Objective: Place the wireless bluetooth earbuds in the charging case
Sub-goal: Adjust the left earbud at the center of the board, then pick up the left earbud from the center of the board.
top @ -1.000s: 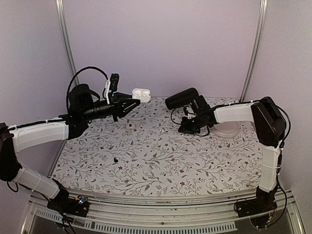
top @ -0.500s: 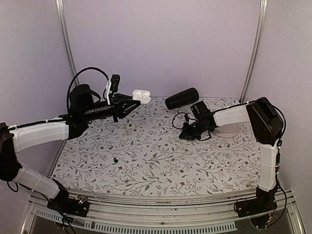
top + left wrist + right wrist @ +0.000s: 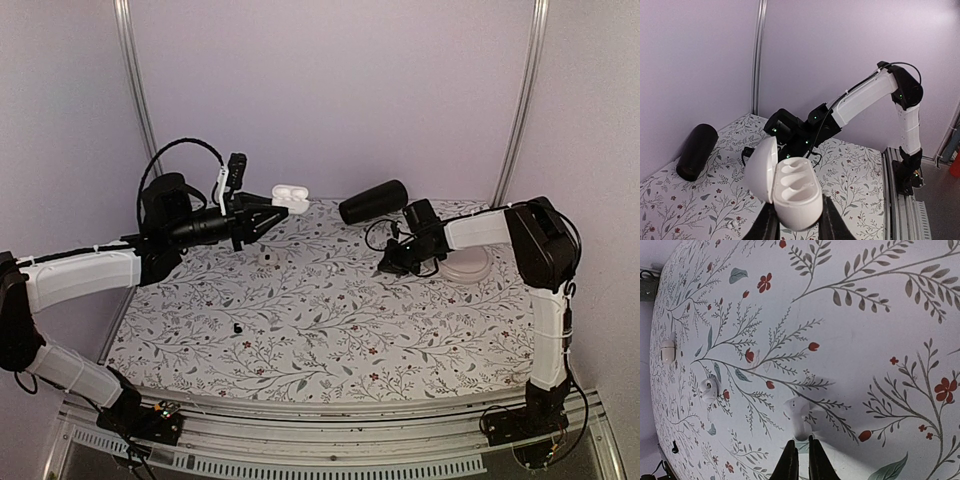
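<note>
My left gripper holds the charging case in the air over the back left of the table. Its lid is open. In the left wrist view the case sits between the two fingers, lid swung left, both sockets bare. My right gripper hovers low over the floral cloth right of centre. In the right wrist view its gripper is slightly open just short of the stem of one earbud, whose shadow falls on the cloth. A second small white piece lies far to the left.
A white round lump with a dark spot lies on the cloth, and small white bits show below the case. A tiny black bit is nearer the front. A black cylinder lies at the back, a pale round dish at right.
The right gripper has drawn back to the right, toward the pale dish, still slightly open. The left arm with the open case has not moved.
</note>
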`<state>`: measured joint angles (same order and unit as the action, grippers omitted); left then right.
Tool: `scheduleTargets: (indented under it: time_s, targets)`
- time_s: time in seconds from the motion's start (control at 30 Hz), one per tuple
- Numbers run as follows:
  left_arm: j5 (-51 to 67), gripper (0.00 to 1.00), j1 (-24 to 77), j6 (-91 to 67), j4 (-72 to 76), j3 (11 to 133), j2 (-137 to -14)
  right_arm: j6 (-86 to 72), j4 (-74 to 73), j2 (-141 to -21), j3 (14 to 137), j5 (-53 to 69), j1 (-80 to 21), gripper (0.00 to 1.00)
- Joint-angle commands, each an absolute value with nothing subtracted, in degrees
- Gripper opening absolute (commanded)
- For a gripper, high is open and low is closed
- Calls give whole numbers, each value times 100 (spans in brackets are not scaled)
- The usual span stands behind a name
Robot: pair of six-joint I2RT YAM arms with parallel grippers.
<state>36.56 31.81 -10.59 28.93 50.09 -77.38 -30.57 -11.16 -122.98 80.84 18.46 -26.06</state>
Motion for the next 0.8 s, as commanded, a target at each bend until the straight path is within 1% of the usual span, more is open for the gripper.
scheduleTargets:
  time_s: [0.0,0.13,0.23,0.33,0.37,0.4,0.77]
  targets:
    - [3621,0,3111,-1002,2883,5116,-7675,-2907,-1194,-12104,8052,1521,-2597,11]
    - [3637,0,3109,-1009,2883,5124,-7681,-2634,-1082,-11803,7830,1321,-2620,12]
    - [3639,0,3110,-1017,2883,5133,-7689,-2500,-852,-11626,7666,1330,-2619,17]
    - [3641,0,3111,-1020,2883,5141,-7699,-2371,-812,-11593,7666,1283,-2611,18]
    - [3639,0,3111,-1015,2883,5135,-7690,-2357,-816,-11611,7699,1264,-2603,21]
    - [3639,0,3111,-1019,2875,5140,-7690,-2360,-828,-11642,7726,1246,-2583,22]
    - [3661,0,3111,-1028,2865,5155,-7687,-2461,-1068,-12074,8135,970,-2540,22]
